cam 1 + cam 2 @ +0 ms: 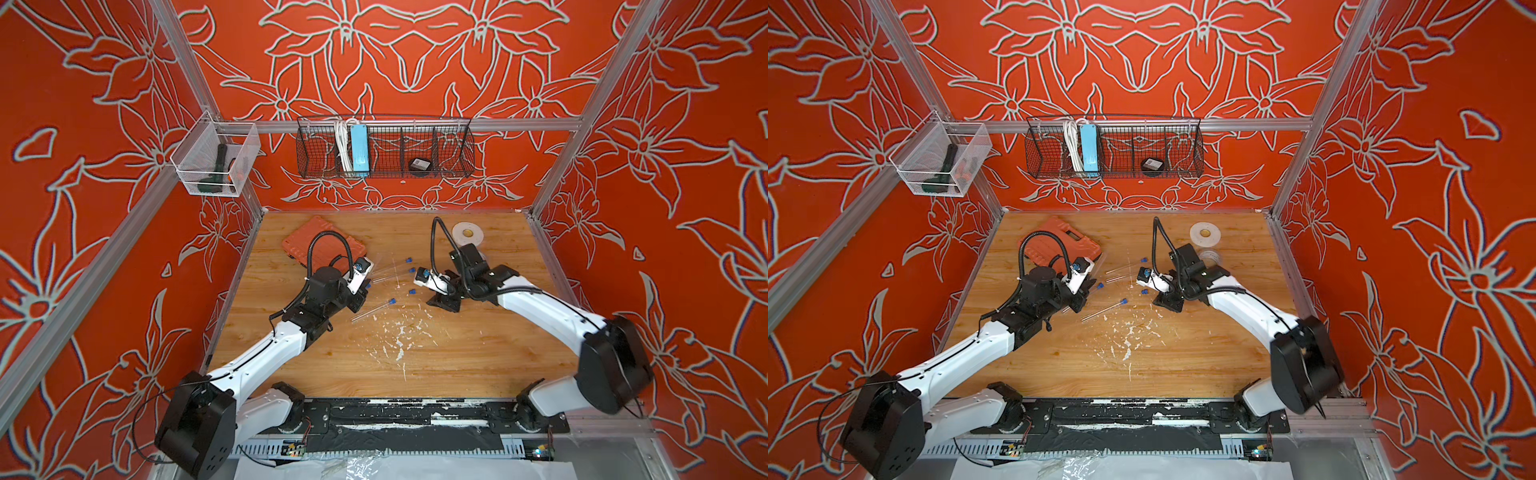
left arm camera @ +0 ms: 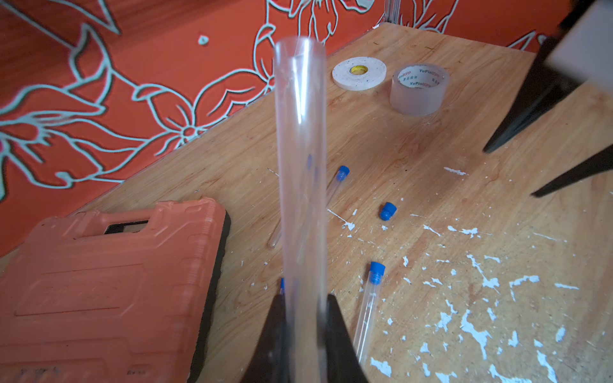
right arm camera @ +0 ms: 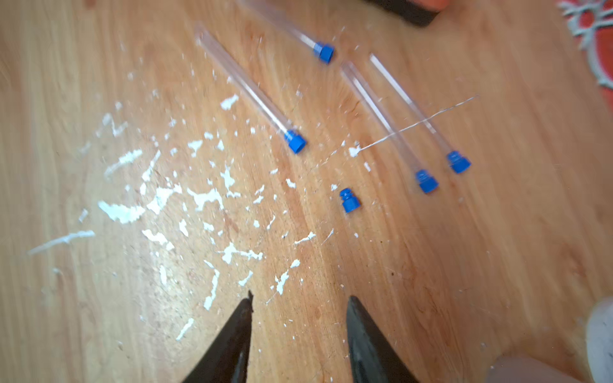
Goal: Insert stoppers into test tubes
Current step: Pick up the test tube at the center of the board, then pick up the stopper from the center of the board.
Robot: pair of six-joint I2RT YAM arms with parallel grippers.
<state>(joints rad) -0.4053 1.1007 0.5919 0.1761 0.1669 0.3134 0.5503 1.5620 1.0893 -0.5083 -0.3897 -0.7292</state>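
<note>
Left hand (image 2: 305,298): closed on a bare tube (image 2: 300,149), gripped near its lower end. The open mouth points straight out ahead of the fingers, clear of the surface (image 2: 431,185).
Right hand (image 3: 300,298): open and empty, fingers apart just above the wood.
Loose stopper (image 3: 350,200): lies on its side on the surface, ahead of the right hand and slightly off the line between its fingers. Nothing touches it.
Stopper axis: roughly along the right hand's reach, with the ribbed plug end pointing away and the wide cap end toward the hand.
Capped tubes (image 3: 245,84): four lie beyond the stopper, each with its blue end toward the right hand.
Nearer hand: the right. The left is occupied.
Progress: by my reckoning four of five are done, and only the held tube lacks a plug.
Next move: probably forward and down, closing across the cap end so the plug end leads toward the tube's mouth.
</note>
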